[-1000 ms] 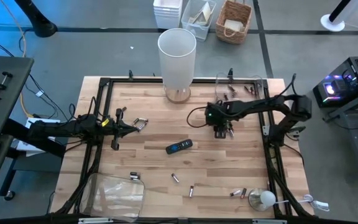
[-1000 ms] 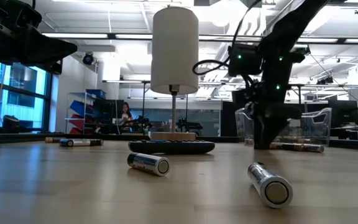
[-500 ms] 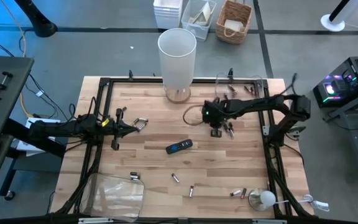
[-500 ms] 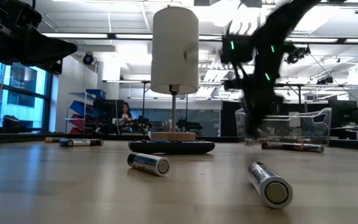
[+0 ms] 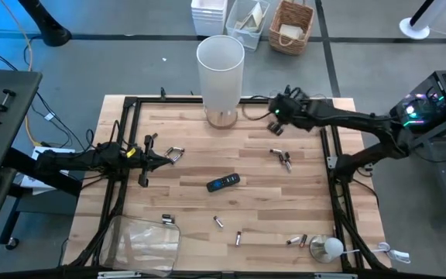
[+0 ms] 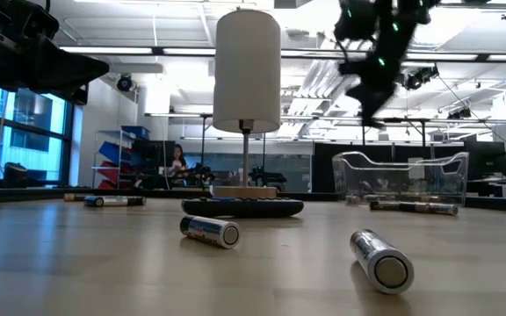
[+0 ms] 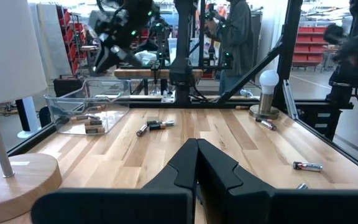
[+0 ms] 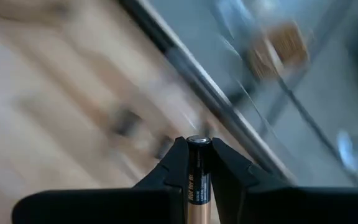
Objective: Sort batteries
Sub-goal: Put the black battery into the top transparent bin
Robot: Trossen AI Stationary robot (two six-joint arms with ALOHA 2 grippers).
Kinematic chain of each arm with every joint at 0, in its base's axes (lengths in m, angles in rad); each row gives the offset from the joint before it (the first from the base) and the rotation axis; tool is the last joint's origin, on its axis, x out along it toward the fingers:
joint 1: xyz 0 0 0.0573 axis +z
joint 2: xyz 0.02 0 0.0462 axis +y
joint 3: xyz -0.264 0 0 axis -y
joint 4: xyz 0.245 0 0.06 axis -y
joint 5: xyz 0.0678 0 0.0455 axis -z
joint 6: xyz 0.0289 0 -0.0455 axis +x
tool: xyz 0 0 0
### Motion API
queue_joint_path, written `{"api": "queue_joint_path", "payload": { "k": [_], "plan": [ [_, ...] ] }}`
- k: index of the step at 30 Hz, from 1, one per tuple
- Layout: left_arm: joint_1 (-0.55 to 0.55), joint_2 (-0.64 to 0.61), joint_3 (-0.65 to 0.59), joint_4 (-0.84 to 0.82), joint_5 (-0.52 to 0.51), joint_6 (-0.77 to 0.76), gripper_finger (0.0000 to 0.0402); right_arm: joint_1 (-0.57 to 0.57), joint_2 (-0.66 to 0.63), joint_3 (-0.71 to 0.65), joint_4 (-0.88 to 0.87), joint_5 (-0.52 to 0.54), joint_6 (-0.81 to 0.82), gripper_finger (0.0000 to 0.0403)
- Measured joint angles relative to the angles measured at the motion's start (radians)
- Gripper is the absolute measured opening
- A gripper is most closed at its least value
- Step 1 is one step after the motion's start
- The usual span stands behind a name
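My right gripper (image 5: 277,118) (image 8: 197,146) hangs high near the table's far edge, beside the clear bin (image 5: 304,107) (image 6: 402,174) that has batteries in it. It is shut on a dark, copper-banded battery (image 8: 197,174). In the low view it shows up high (image 6: 369,110), above the bin. Loose batteries lie flat on the wood: three together (image 5: 285,160), singles (image 5: 217,222) (image 5: 238,237) (image 5: 296,241) (image 5: 167,220), and a few (image 5: 175,153) just ahead of my left gripper (image 5: 147,160) (image 7: 196,158), which is shut at the table's left. My right gripper pinches the battery between its two fingers, with the battery lying along them. Its round end cap (image 8: 197,140) shows at the fingertips. The battery is lifted clear of the table.
A tall white lamp (image 5: 221,74) stands on its wooden foot at the far middle. A black remote-like bar (image 5: 223,183) lies in the middle. A bulb on a base (image 5: 327,248) stands at the near right corner and a second clear bin (image 5: 142,244) at the near left.
My right gripper has risen from the table beside the three batteries right of centre and swung toward the far edge, up next to the clear bin, carrying one battery. The three batteries have stayed where they lay.
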Motion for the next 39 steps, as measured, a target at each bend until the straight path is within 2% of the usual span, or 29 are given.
{"api": "queue_joint_path", "payload": {
  "k": [3, 5, 12, 16, 18, 19, 21, 24, 28, 31, 33, 36, 39],
  "plan": [
    [0.000, 0.000, 0.000, 0.000, 0.000, 0.000, 0.0001, -0.084, -0.012, -0.050, -0.017, 0.072, 0.146, 0.0035],
    [0.000, 0.000, 0.000, 0.000, 0.000, 0.000, 0.0001, -0.138, -0.019, -0.045, -0.018, 0.038, 0.215, 0.0058],
    [0.000, 0.000, 0.000, 0.000, 0.000, 0.000, 0.0001, -0.248, -0.017, -0.034, -0.062, -0.258, 0.244, 0.0210],
    [0.000, 0.000, 0.000, 0.000, 0.000, 0.000, 0.0001, -0.202, -0.042, -0.026, -0.045, -0.559, 0.253, 0.0249],
    [0.000, 0.000, 0.000, 0.000, 0.000, 0.000, 0.0001, -0.116, -0.085, -0.026, 0.023, -0.735, 0.248, 0.0251],
    [0.000, 0.000, 0.000, 0.000, 0.000, 0.000, 0.0001, -0.052, -0.111, -0.025, 0.059, -0.780, 0.280, 0.0250],
    [0.000, 0.000, 0.000, 0.000, 0.000, 0.000, 0.0001, 0.088, -0.151, -0.022, 0.106, -0.793, 0.385, 0.0246],
    [0.000, 0.000, 0.000, 0.000, 0.000, 0.000, 0.0001, 0.324, -0.159, -0.022, 0.074, -0.809, 0.545, 0.0238],
    [0.000, 0.000, 0.000, 0.000, 0.000, 0.000, 0.0001, 0.649, -0.107, -0.023, 0.019, -0.918, 0.826, 0.0229],
    [0.000, 0.000, 0.000, 0.000, 0.000, 0.000, 0.0001, 0.854, -0.061, -0.024, -0.014, -0.942, 1.076, 0.0225],
    [0.000, 0.000, 0.000, 0.000, 0.000, 0.000, 0.0001, 0.955, -0.025, -0.024, -0.080, -0.940, 1.292, 0.0224],
    [0.000, 0.000, 0.000, 0.000, 0.000, 0.000, 0.0001, 1.036, 0.025, -0.054, -0.128, -0.950, 1.641, 0.0224],
    [0.000, 0.000, 0.000, 0.000, 0.000, 0.000, 0.0001, 1.076, 0.059, -0.103, -0.060, -0.950, 1.837, 0.0224]
  ]
}}
